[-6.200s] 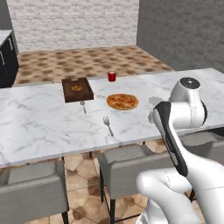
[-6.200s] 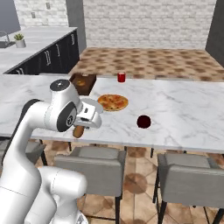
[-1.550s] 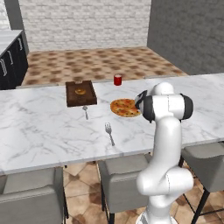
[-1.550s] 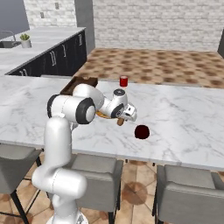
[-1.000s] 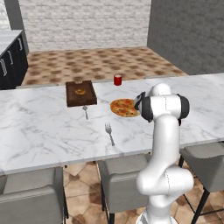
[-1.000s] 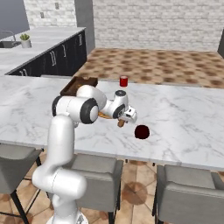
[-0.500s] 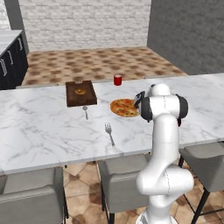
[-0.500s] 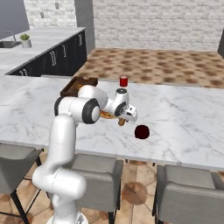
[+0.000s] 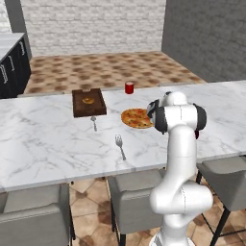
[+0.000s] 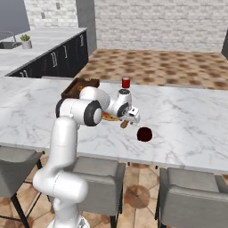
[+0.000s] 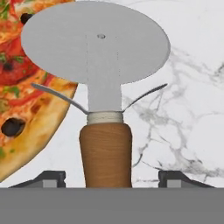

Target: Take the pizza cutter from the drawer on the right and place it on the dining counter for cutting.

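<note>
The gripper [image 10: 129, 116] had let go of the pizza cutter [image 11: 101, 83], which lay just beside the pizza [image 9: 137, 117] on the dining counter [image 9: 43, 144], ready for cutting.

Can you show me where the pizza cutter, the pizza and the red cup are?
pizza cutter [image 11: 96, 42], hand view, on the middle of its round silvery wheel.
pizza [image 9: 135, 118], left base view, on the middle of its topping.
red cup [image 10: 125, 83], right base view, on its side wall.
</note>
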{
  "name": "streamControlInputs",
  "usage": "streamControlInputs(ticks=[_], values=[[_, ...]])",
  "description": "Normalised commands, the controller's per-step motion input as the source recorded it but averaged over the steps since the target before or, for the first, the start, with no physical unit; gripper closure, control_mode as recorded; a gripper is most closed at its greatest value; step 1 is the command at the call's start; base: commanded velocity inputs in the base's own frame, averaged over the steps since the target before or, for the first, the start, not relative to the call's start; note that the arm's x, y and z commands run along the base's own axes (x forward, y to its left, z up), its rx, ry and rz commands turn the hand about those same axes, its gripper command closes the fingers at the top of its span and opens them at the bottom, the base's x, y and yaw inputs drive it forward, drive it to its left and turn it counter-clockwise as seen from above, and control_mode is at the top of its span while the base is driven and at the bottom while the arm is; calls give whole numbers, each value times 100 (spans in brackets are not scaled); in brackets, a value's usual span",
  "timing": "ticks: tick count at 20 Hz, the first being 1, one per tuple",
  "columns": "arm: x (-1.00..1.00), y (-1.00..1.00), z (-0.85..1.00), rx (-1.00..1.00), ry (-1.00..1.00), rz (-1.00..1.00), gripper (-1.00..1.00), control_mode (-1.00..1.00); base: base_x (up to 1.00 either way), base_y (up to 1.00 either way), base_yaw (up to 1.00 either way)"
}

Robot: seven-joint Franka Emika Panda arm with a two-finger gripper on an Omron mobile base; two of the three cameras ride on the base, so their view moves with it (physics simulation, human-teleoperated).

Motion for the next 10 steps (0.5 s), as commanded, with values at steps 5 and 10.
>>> streamControlInputs(ticks=[5,10], values=[[0,0,34,0,0,0,-100,-100,0,0,0],[-6,0,67,0,0,0,-100,-100,0,0,0]])
